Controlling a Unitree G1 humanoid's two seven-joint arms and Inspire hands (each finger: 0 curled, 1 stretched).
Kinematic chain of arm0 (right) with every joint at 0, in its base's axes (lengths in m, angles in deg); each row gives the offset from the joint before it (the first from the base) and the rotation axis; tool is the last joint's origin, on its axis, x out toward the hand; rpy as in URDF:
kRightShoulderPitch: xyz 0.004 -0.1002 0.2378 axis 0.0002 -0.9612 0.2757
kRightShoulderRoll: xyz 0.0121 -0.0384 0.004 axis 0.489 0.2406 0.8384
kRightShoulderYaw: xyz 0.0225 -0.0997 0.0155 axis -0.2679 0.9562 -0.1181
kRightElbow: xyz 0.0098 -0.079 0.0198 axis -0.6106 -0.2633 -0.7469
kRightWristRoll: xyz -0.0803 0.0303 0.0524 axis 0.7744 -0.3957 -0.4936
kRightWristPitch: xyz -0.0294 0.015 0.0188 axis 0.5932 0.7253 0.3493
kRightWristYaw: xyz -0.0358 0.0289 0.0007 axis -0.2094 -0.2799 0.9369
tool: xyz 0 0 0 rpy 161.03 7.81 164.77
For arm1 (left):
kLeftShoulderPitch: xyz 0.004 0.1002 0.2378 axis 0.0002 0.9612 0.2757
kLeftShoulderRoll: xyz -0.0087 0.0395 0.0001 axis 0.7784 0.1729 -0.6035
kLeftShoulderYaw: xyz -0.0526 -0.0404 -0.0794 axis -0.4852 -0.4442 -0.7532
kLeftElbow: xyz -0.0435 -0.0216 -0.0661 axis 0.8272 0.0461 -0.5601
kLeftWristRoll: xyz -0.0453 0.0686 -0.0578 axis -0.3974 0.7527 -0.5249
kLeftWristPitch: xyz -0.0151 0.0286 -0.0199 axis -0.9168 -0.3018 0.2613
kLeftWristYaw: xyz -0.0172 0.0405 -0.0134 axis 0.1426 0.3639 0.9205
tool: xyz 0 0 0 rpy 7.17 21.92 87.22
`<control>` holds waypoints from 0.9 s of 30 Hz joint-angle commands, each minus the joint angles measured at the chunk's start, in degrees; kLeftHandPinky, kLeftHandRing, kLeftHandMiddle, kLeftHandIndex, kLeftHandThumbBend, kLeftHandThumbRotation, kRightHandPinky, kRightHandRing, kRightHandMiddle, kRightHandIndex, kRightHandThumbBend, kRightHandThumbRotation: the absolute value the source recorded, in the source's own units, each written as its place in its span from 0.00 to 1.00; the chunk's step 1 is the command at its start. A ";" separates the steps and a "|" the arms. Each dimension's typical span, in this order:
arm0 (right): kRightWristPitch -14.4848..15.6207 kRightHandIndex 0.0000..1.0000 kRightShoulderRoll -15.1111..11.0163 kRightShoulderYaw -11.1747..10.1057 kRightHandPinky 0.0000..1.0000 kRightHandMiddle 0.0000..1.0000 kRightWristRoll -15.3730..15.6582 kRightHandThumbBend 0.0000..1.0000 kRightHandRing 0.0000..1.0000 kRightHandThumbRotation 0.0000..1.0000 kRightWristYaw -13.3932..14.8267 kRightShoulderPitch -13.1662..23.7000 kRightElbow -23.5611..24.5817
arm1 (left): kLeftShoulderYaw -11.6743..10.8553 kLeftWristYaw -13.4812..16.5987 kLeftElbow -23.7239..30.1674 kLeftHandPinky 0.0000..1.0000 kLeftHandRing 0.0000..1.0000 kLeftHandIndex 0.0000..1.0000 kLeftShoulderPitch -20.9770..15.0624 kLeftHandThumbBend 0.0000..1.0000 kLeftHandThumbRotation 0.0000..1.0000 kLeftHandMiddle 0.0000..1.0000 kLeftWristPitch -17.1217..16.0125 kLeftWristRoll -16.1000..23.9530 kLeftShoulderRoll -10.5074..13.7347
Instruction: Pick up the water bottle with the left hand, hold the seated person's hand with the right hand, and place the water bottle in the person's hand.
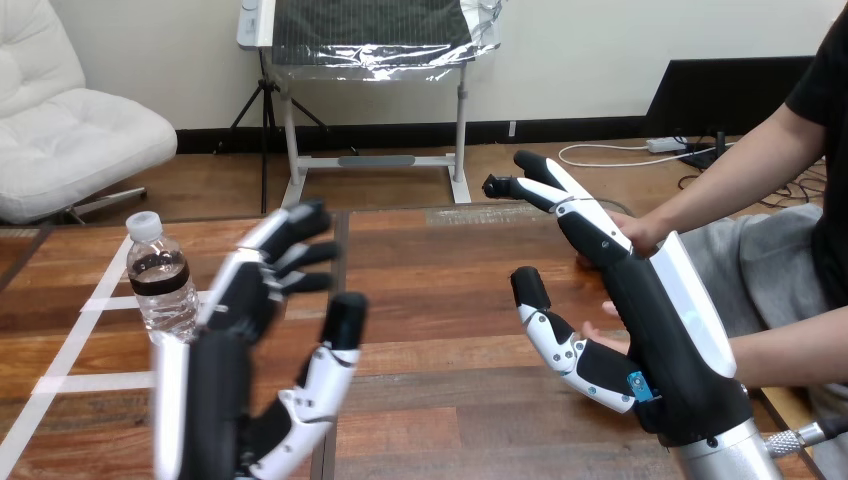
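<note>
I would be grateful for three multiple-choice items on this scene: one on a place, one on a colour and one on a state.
1. Where is the water bottle?
A. upright on the table, at the view's left
B. upright on the table, at the view's right
C. on a plate

2. What colour is its cap?
A. blue
B. white
C. red

3. How is the left robot hand?
A. shut on the water bottle
B. open, holding nothing
C. pressed flat on the table

Answers:
1 A: it stands on the wood near the left edge.
2 B: the cap is plainly white.
3 B: its fingers are partly bent, with nothing between them.
</note>
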 commanded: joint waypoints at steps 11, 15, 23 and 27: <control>-1.19 0.82 0.01 -0.25 0.96 0.95 -0.48 0.10 0.94 0.00 0.22 3.27 -0.24 | -12.43 13.64 2.47 0.66 0.76 0.79 -4.72 0.44 0.32 0.79 5.33 18.69 -2.61; -1.22 0.82 0.15 -0.20 0.96 0.95 -0.37 0.10 0.94 0.00 0.35 3.37 -0.42 | -14.55 16.38 1.15 0.69 0.78 0.81 -6.17 0.46 0.33 0.80 7.34 22.31 -0.67; -1.11 0.82 0.21 -0.13 0.96 0.95 -0.19 0.10 0.94 0.00 0.34 3.39 -0.37 | -17.44 19.84 -2.90 0.74 0.81 0.84 -10.02 0.52 0.34 0.83 10.57 24.83 1.83; -1.31 0.82 0.27 -0.05 0.96 0.95 -0.07 0.10 0.94 0.00 0.48 3.49 -0.64 | -18.53 19.91 -5.41 0.77 0.84 0.86 -12.23 0.55 0.40 0.85 12.63 24.57 2.73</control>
